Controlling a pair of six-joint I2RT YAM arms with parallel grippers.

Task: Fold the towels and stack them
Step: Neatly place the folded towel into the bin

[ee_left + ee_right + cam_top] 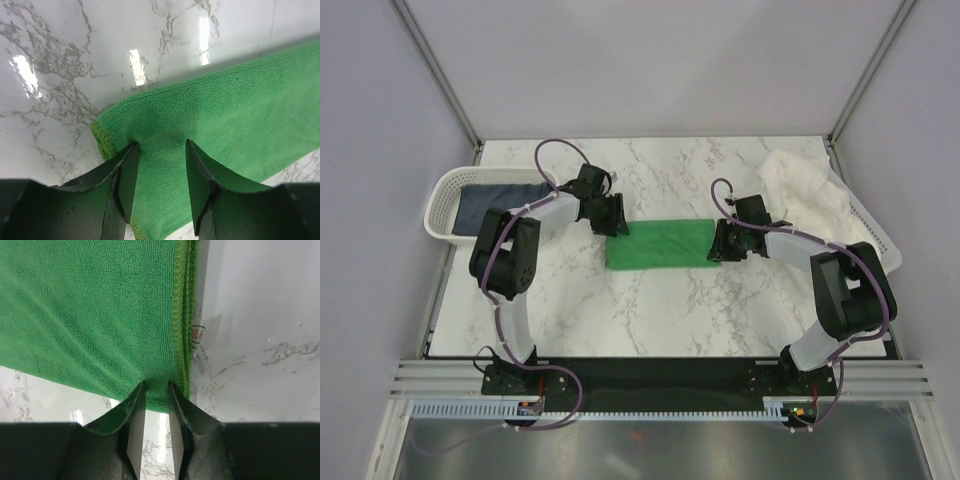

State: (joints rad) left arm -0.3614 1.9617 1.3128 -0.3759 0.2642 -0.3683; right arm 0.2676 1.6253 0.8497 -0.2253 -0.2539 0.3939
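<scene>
The bright green towel (660, 244) lies folded into a flat strip at the middle of the marble table. My left gripper (617, 228) hovers over its left end, open, with flat green terry (225, 115) showing between the spread fingers (162, 143). My right gripper (718, 243) is at the right end, open by a narrow gap, its tips (157, 383) touching the towel's near corner (90, 315) beside the stitched hem. The navy towel (500, 195) lies in the left basket. The big white towel (800, 185) is heaped at the back right.
A white perforated basket (440, 205) stands at the table's left edge and another (875, 235) at the right edge under the white towel. A small label (198, 335) sticks out from the green towel's hem. Grey walls enclose the table.
</scene>
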